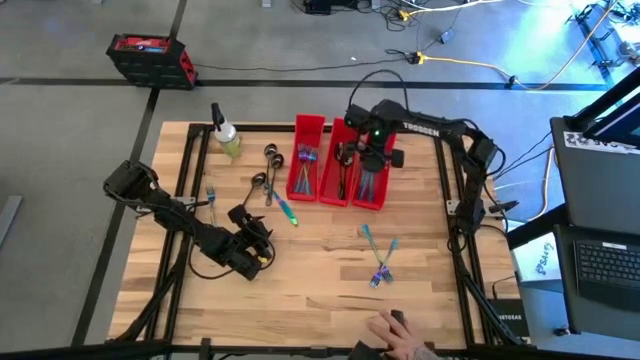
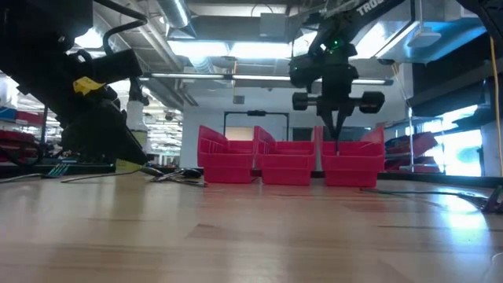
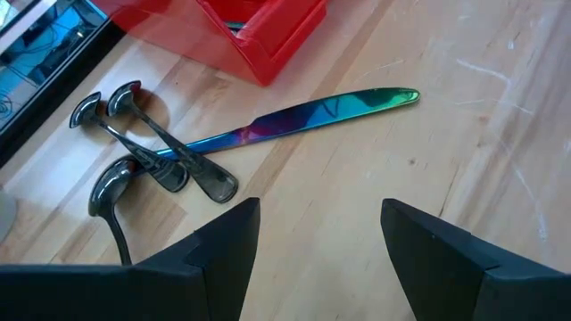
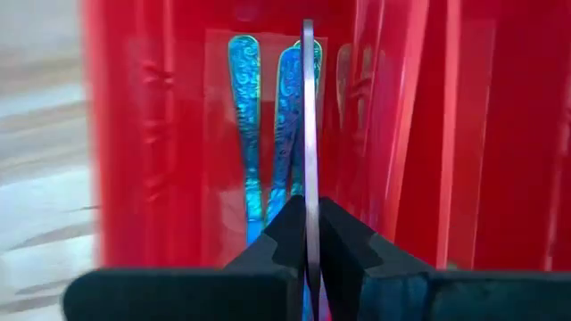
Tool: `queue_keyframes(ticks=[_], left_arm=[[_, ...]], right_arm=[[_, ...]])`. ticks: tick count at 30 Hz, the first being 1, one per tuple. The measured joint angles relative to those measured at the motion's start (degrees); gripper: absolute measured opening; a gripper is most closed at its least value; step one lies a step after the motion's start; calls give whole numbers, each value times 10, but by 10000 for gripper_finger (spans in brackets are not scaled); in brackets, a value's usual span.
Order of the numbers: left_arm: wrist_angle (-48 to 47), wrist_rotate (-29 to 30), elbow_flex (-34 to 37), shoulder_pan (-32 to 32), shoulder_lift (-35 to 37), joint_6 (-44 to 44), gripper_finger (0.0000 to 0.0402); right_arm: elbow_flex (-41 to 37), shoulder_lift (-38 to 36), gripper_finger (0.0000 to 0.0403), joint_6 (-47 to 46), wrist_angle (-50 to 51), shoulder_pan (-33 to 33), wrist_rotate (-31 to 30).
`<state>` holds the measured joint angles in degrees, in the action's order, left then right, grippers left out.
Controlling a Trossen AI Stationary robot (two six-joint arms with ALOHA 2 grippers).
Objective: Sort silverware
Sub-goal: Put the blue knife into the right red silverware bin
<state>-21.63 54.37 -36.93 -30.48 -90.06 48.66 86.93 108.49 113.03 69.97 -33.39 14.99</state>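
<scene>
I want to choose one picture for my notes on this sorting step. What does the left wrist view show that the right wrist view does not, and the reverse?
Only the left wrist view: an iridescent knife lying on the wooden table, crossing dark grey spoons, with the left gripper open above bare wood.

Only the right wrist view: the right gripper shut on a thin piece of silverware seen edge-on, above blue patterned handles already lying in a bin.

Both: red bins and the wooden tabletop.

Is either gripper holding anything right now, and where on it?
Right gripper pinches a thin silverware piece edge-on near one end, over the red bin. Left gripper is open, empty.
</scene>
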Motion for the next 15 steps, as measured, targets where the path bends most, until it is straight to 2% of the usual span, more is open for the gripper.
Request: queue_keyframes(ticks=[4, 10, 15], left_arm=[[0, 0, 0, 0, 0, 0, 221], [0, 0, 0, 0, 0, 0, 221], [0, 0, 0, 0, 0, 0, 221]], right_arm=[[-19, 0, 5, 0, -30, 17, -34], [-20, 0, 5, -18, -28, 23, -35], [-20, 0, 5, -74, -28, 23, -35]])
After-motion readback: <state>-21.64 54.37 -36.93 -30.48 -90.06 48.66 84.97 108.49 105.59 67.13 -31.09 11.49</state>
